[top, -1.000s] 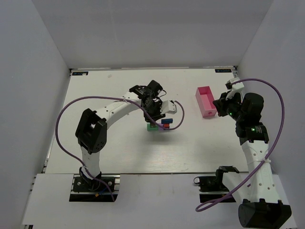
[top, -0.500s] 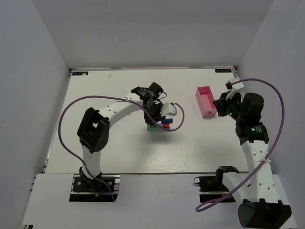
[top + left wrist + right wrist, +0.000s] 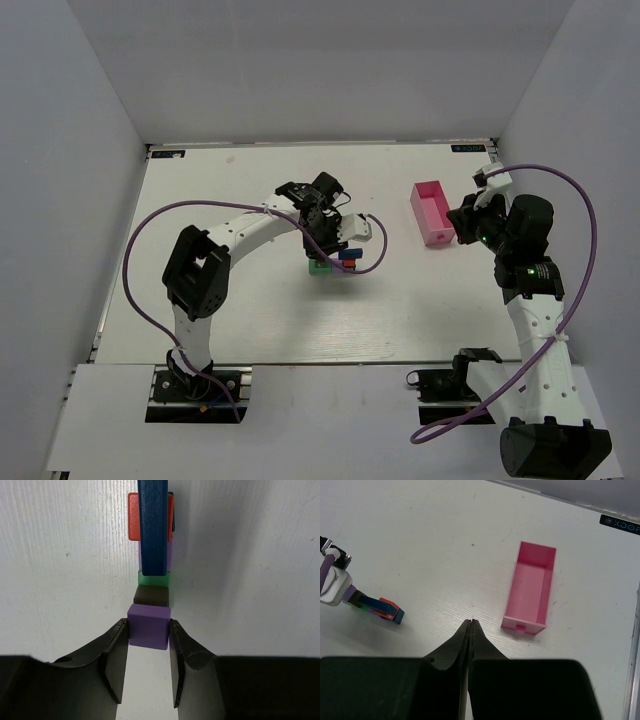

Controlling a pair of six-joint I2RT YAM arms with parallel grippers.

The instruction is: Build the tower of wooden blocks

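Observation:
The wood block tower [image 3: 333, 261] stands mid-table. In the left wrist view it shows a brown block [image 3: 151, 596], a green block [image 3: 154, 578], a long dark blue block [image 3: 153, 525], a red-orange block [image 3: 133, 517] and a purple one under the blue. My left gripper [image 3: 148, 624] is shut on a separate purple block [image 3: 149, 630], held right at the brown block's near side. From above, the left gripper [image 3: 322, 240] covers part of the tower. My right gripper [image 3: 471, 622] is shut and empty, held above the table far right of the tower [image 3: 379, 607].
A pink rectangular tray [image 3: 421, 208] lies at the back right, open and empty, just left of the right gripper [image 3: 462, 222]; it also shows in the right wrist view [image 3: 523, 625]. A purple cable loops beside the tower.
My left wrist has shifted slightly down over the tower with the purple block. The right arm has not moved.

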